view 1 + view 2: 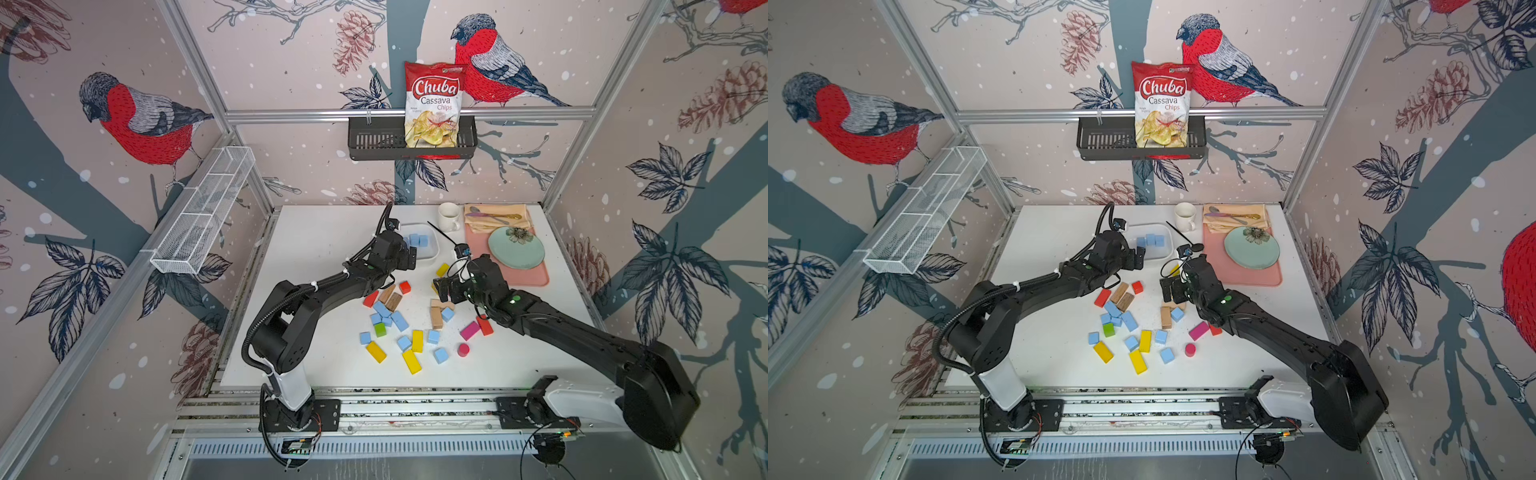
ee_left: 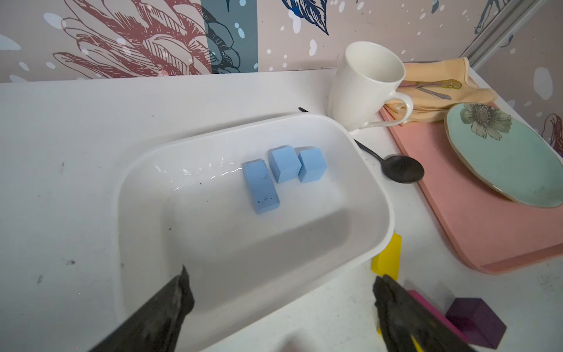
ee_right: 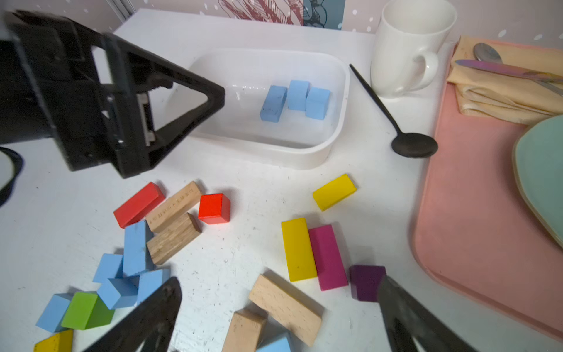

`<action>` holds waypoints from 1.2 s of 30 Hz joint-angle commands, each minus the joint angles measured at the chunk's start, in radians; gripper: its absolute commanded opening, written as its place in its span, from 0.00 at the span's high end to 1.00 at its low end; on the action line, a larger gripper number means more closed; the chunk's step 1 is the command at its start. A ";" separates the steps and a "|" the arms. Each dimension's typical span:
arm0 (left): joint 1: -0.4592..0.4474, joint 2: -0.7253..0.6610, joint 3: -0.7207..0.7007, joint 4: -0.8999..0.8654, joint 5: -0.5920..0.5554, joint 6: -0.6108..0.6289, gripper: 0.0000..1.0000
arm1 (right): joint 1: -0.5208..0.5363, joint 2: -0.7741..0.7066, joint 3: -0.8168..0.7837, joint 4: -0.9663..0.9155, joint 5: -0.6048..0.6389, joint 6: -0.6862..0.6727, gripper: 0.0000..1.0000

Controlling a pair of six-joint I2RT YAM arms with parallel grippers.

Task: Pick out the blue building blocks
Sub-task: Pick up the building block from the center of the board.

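Three blue building blocks (image 2: 261,186) lie together inside the white bin (image 2: 388,213), which also shows in a top view as the bin (image 1: 432,257) at the table's back. My left gripper (image 2: 281,275) hovers open over the bin's near rim with nothing between its fingers. Several more loose blue blocks (image 1: 400,321) lie scattered mid-table among coloured ones; a cluster of them (image 3: 135,248) shows in the right wrist view. My right gripper (image 3: 278,283) stands open and empty above tan wooden blocks (image 3: 285,304), right of the pile (image 1: 442,289).
Yellow (image 1: 411,360), red (image 1: 404,286), pink (image 1: 470,330), green (image 1: 380,330) and purple (image 3: 367,282) blocks lie around. A black spoon (image 3: 412,144), white mug (image 1: 449,216) and pink tray (image 1: 528,276) with a green plate (image 1: 516,248) sit at the back right.
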 commanded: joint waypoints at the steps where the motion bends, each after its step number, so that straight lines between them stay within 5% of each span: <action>1: 0.000 -0.045 -0.065 0.150 0.036 0.042 0.04 | 0.017 0.032 0.008 -0.082 0.074 -0.001 0.00; 11: 0.000 -0.121 -0.196 0.276 0.224 0.119 0.04 | 0.021 0.065 0.009 -0.204 0.062 0.065 0.00; 24: -0.001 -0.202 -0.285 0.327 0.548 0.273 0.04 | 0.013 0.103 -0.021 -0.253 -0.011 0.111 0.12; 36: 0.007 -0.253 -0.341 0.365 0.539 0.290 0.04 | 0.014 0.161 -0.015 -0.250 -0.054 0.102 0.26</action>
